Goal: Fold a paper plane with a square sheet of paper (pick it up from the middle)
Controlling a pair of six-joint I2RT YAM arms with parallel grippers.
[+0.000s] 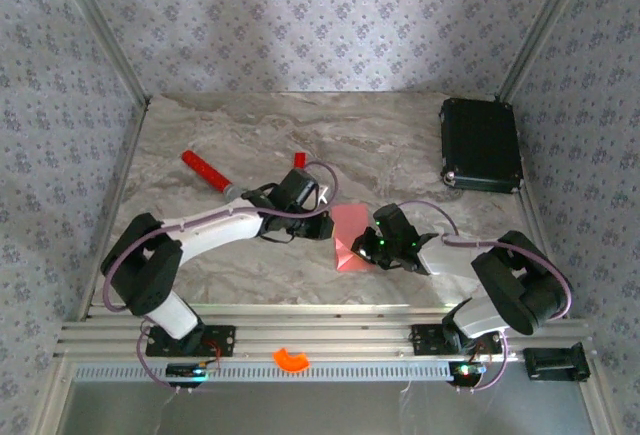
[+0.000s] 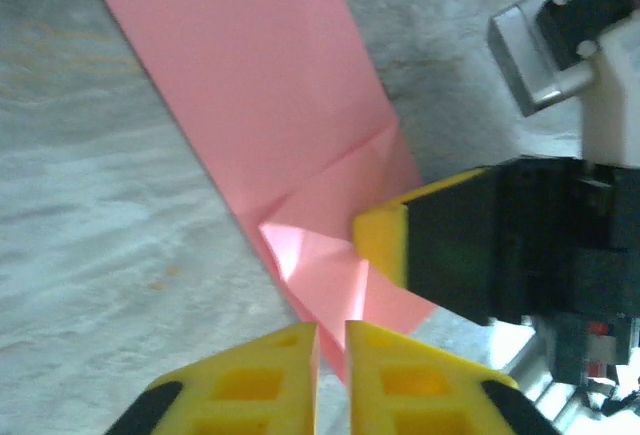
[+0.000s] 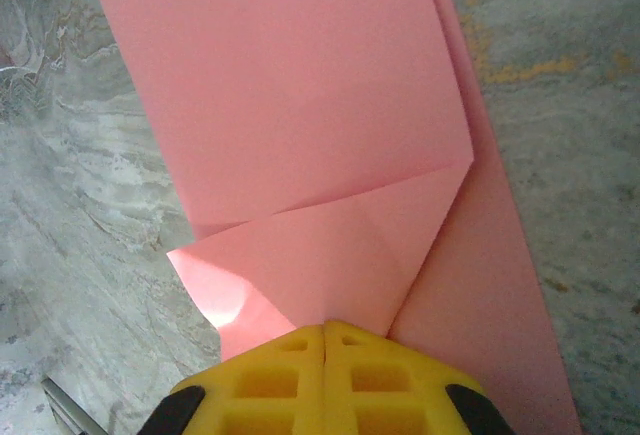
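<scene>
The paper (image 1: 350, 237) lay on the bench (image 1: 400, 145) between the two arms, near the front edge. It was creased lengthwise, with one corner flap turned in. The right claw (image 3: 325, 340) had its fingers together at the flap's point; whether it pinched the flap or only pressed on it, I couldn't tell. The left claw (image 2: 332, 350) was all but together too, with just a thin slit, held up in the air over the sheet's left edge. Pink showed in the slit, but I couldn't say it was gripped.

The flap looked half lifted rather than flat, so I reckoned it would spring open if the right claw let go too soon. With both claws close together, a small sideways move could knock one against the other. It could also drag the thin sheet over the smooth stone and skew the crease, or tear it.

There was little room toward the arms, where the bench edge ran close. Behind the paper the bench was open. The red stick (image 1: 205, 173) and block (image 1: 299, 159) sat well apart beyond the left arm, and the black case (image 1: 481, 145) was off in the far right corner.
</scene>
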